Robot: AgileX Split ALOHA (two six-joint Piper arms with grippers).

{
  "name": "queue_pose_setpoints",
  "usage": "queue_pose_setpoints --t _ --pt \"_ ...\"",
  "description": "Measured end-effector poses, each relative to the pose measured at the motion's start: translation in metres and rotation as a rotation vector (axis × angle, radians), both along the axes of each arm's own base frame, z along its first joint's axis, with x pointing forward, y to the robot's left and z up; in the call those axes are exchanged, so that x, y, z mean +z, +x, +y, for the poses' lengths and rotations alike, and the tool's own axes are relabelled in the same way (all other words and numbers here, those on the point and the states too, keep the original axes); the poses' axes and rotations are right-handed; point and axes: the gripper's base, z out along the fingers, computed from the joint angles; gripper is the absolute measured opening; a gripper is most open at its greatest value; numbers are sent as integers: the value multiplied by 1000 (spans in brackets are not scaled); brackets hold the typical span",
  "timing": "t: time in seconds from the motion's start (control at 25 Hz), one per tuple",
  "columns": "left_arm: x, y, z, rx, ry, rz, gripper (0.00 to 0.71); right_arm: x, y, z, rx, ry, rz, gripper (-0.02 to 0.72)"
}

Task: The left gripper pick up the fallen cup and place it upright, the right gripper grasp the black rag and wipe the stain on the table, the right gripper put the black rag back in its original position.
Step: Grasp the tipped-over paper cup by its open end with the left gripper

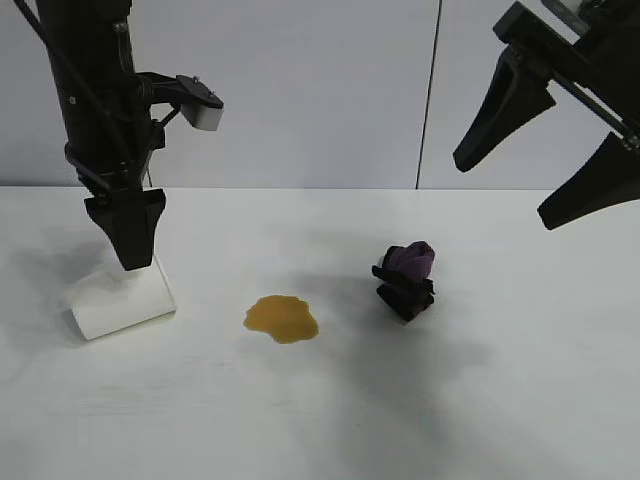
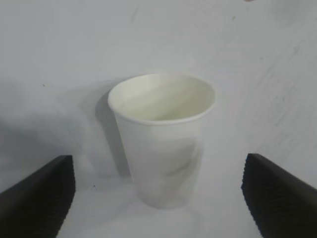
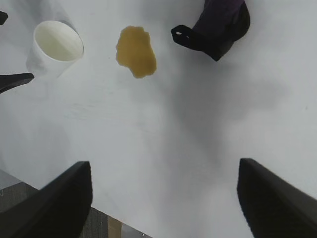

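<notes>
The white cup (image 1: 120, 300) lies on its side at the left of the table (image 1: 480, 400). My left gripper (image 1: 128, 255) hangs straight down just over it, open. In the left wrist view the cup (image 2: 161, 139) shows its open mouth between the two spread fingers, and neither touches it. The amber stain (image 1: 283, 318) sits in the middle of the table. To its right is the black rag (image 1: 407, 277) with its purple part on top. My right gripper (image 1: 503, 193) hovers high at the upper right, open and empty. From its wrist view I see the cup (image 3: 54, 47), stain (image 3: 136, 51) and rag (image 3: 218, 25).
A plain wall stands behind the table. In the right wrist view the table's near edge (image 3: 99, 214) shows, with floor beyond it. Both fingertips (image 3: 17, 79) of the left gripper show beside the cup there.
</notes>
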Motion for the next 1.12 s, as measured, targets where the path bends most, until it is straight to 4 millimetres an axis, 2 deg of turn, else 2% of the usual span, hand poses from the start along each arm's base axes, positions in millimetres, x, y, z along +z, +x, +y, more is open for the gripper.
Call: queue_pose_setpoints --t 0.6,1.12 --pt "-39 6 -3 68 17 63 660 0 0 0 0 -1 -2 559" --pt "-59 10 -6 76 10 79 660 0 0 0 1 -2 -3 559"
